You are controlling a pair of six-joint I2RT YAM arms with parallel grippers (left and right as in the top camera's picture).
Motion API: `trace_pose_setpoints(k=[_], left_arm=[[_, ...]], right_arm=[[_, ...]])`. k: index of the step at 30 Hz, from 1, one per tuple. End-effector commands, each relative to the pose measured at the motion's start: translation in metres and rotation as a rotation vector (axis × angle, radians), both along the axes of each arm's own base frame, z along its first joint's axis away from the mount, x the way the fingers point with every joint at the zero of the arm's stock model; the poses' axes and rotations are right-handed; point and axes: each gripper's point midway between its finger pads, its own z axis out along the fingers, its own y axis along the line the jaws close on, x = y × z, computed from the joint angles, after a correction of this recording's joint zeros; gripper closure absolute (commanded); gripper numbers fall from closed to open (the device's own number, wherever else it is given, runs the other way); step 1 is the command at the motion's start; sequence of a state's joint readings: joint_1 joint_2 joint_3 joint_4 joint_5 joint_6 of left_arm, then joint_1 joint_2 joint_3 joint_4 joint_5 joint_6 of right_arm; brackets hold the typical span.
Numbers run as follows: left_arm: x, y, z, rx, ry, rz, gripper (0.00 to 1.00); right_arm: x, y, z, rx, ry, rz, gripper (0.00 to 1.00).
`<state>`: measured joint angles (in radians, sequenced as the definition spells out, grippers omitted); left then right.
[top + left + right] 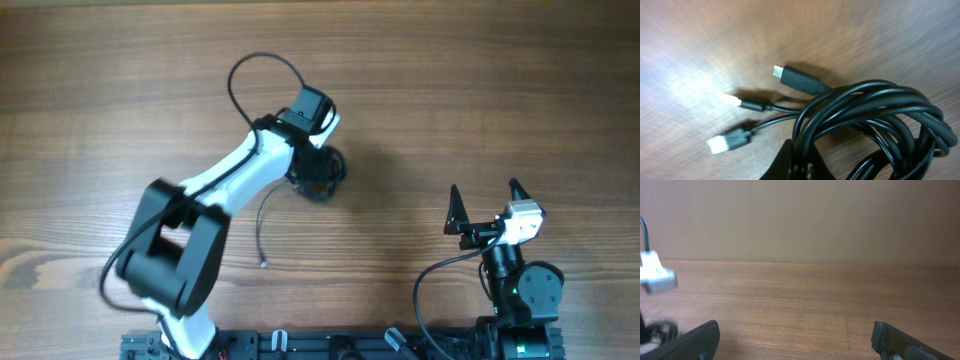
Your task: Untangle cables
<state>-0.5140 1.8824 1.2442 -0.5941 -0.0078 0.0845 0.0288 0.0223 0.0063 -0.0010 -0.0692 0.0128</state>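
— Left of the cables (875, 117), what do you see?

— From the left wrist view, three plug ends fan out from the coil over the wooden table (700, 40). A blurred pale-tipped plug (726, 142) lies farthest out, a slim plug (753, 105) nearer, and a thicker black plug (799, 80) closest to the loops. From overhead, one thin loose strand (262, 232) trails away from the bundle toward the near edge and ends in a small plug.

— And at the cables themselves?

— They sit as a knot of dark loops under the wrist of the left arm (235, 175). The left gripper (792, 155) has its jaws together. Strands of the coil run down into them, so it looks clamped on the cables.

— Right of the cables?

— The right gripper (484, 192), well apart from the bundle. Its jaws stand wide apart, and in its own wrist view only tabletop shows between the two fingers (700, 340).
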Motion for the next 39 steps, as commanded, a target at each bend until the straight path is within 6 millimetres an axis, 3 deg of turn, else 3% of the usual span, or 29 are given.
trace_pose_setpoints(k=[1, 4, 16, 18, 22, 27, 33, 39], left_arm=[[0.023, -0.012, 0.061, -0.113, -0.183, 0.015, 0.96], [0.025, -0.029, 0.081, -0.214, -0.215, -0.023, 0.96], [0.02, -0.029, 0.079, -0.225, -0.19, -0.031, 0.96], [0.02, -0.029, 0.079, -0.223, -0.187, -0.03, 0.96], [0.019, -0.029, 0.081, -0.234, -0.183, -0.007, 0.96], [0.019, -0.029, 0.084, -0.246, -0.183, 0.013, 0.96], [0.018, -0.031, 0.092, -0.272, -0.189, 0.014, 0.96], [0.007, -0.05, 0.101, -0.377, -0.15, -0.057, 0.96]], right_arm=[[0.0, -0.002, 0.001, -0.012, -0.006, -0.011, 0.0], [0.0, -0.002, 0.001, -0.013, -0.007, -0.012, 0.0], [0.0, 0.002, 0.001, -0.007, -0.006, 0.007, 0.0], [-0.002, 0.011, 0.003, 0.069, -0.006, 0.063, 0.0], [-0.005, 0.026, 0.005, 0.381, 0.045, 0.148, 0.0], [-0.01, 0.039, 0.008, 0.476, 0.095, 0.22, 0.0], [-0.017, 0.039, 0.033, 0.456, 0.168, 0.203, 0.0], [-0.009, 0.047, 0.049, 0.344, 0.386, 0.222, 0.0]])
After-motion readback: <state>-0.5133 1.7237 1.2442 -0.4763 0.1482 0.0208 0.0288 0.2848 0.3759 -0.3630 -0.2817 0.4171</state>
